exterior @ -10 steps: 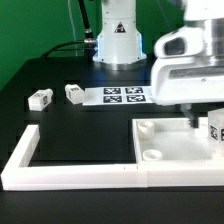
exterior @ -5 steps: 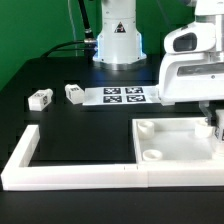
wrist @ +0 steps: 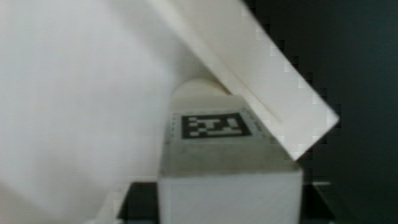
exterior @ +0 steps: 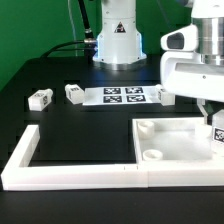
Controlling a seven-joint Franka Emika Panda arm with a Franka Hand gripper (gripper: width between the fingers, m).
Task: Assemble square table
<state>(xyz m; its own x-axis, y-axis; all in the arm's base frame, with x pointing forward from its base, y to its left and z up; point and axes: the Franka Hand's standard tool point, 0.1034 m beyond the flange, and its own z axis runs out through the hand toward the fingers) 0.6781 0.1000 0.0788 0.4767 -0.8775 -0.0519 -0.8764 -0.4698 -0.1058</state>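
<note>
The square table's white slab (exterior: pixel 165 140) lies at the exterior view's right, with a raised rim and round corner sockets. A short white leg (exterior: pixel 217 136) with a black-and-white tag stands on the slab's far right part. My gripper (exterior: pixel 213 122) is down over it. In the wrist view the tagged leg (wrist: pixel 217 150) fills the space between my dark fingers (wrist: pixel 146 200), against the white slab (wrist: pixel 80 100); the gripper (wrist: pixel 221 205) is shut on the leg. Two more legs (exterior: pixel 40 99) (exterior: pixel 74 92) lie on the black table at the exterior view's left.
The marker board (exterior: pixel 125 96) lies behind the slab, in front of the arm's base (exterior: pixel 116 45). A long white L-shaped border wall (exterior: pixel 70 175) runs along the front edge and up the exterior view's left side.
The gripper has turned in place around the leg. Its jaws, wide open a second ago, have closed on the leg.
</note>
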